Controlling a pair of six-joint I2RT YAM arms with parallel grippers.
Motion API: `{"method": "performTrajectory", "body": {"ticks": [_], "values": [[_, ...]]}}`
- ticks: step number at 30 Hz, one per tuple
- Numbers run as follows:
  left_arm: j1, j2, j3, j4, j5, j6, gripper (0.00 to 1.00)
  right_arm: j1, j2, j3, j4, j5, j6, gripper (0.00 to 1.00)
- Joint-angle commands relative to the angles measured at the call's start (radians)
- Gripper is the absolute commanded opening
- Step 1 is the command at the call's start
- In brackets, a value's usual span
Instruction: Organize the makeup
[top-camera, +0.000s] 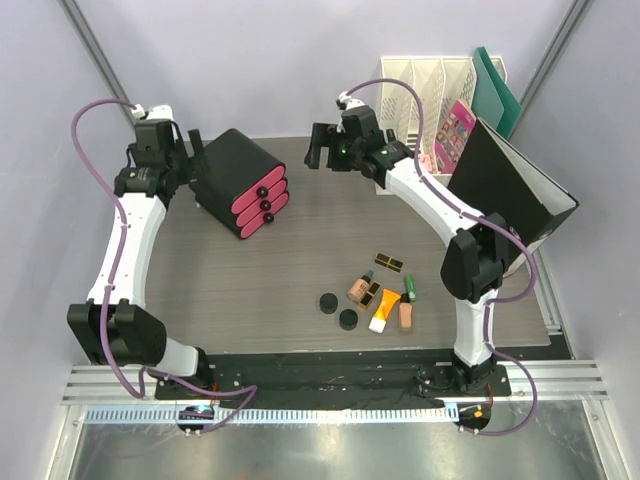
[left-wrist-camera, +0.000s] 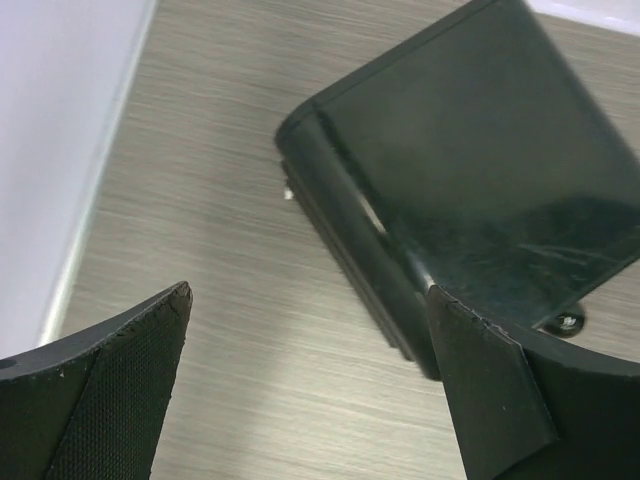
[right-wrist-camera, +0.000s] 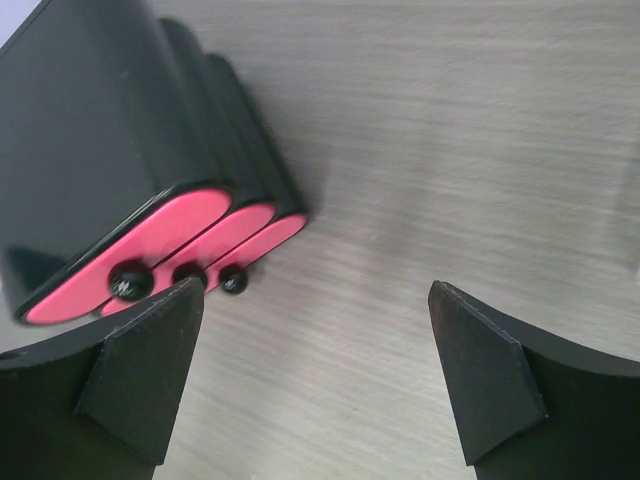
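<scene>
Lying clustered at the lower right of the top view, the makeup (top-camera: 405, 316) sits well apart from both arms: two black round compacts (top-camera: 326, 303), peach bottles (top-camera: 360, 288), an orange-and-white tube (top-camera: 383, 310), a green tube (top-camera: 410, 288) and black-and-gold cases (top-camera: 390, 262). The left gripper (left-wrist-camera: 308, 300), jaws spread and empty, hangs just behind the black box with pink drawers (top-camera: 240, 182) at upper left. The right gripper (right-wrist-camera: 315, 290), likewise released, faces the drawer fronts across the wood-grain table (top-camera: 300, 250). A white file rack (top-camera: 425, 80), green folders (top-camera: 495, 85) and a black binder (top-camera: 510, 190), possibly leaning on the rack, crowd the upper right.
</scene>
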Motion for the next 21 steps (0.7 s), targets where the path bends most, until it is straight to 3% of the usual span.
{"method": "performTrajectory", "body": {"ticks": [1,3,6,7,8,9,11,21], "values": [[-0.001,0.033,0.036,0.093,0.122,-0.047,1.0,0.026,0.016,0.029,0.005,-0.094,0.053,1.0],[-0.001,0.058,0.042,0.124,0.196,-0.076,1.0,0.025,0.027,0.016,0.022,-0.173,0.086,1.0],[-0.001,0.104,0.062,0.165,0.296,-0.11,0.82,0.034,0.053,0.018,0.051,-0.225,0.12,1.0],[-0.001,0.125,0.067,0.182,0.319,-0.12,0.61,0.036,0.057,0.018,0.077,-0.252,0.131,1.0],[-0.001,0.136,0.071,0.191,0.355,-0.121,0.51,0.036,0.062,0.018,0.089,-0.263,0.142,1.0],[-0.001,0.147,0.075,0.199,0.362,-0.122,0.25,0.034,0.065,0.018,0.115,-0.275,0.154,1.0],[0.001,0.191,0.105,0.204,0.365,-0.136,0.0,0.036,0.086,0.024,0.138,-0.323,0.188,1.0],[0.001,0.364,0.164,0.234,0.541,-0.183,0.0,0.034,0.22,0.055,0.328,-0.544,0.406,0.75]]}}
